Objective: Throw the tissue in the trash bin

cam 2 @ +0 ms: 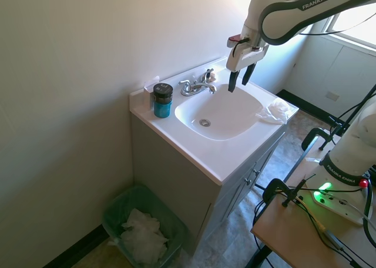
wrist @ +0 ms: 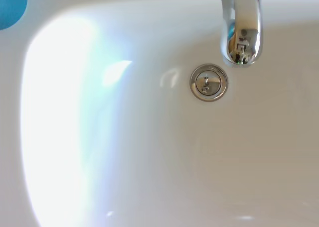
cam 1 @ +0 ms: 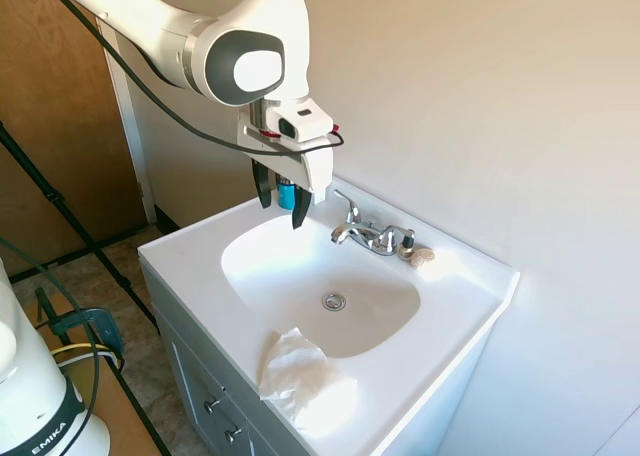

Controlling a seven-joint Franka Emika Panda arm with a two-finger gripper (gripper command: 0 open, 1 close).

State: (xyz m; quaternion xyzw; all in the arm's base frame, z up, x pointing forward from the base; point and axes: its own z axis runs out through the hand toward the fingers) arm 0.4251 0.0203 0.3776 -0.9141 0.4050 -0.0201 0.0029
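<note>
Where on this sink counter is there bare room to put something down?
Bare: the front rim of the counter, from the blue jar to the tissue. Crowded: the back strip around the faucet, and the tissue's corner.

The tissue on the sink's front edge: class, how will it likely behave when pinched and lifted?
The tissue looks crumpled and thin, so it will probably compress and droop, not hold shape. It seems very light. Part overhangs the sink rim, so a push may slide it off.
</note>
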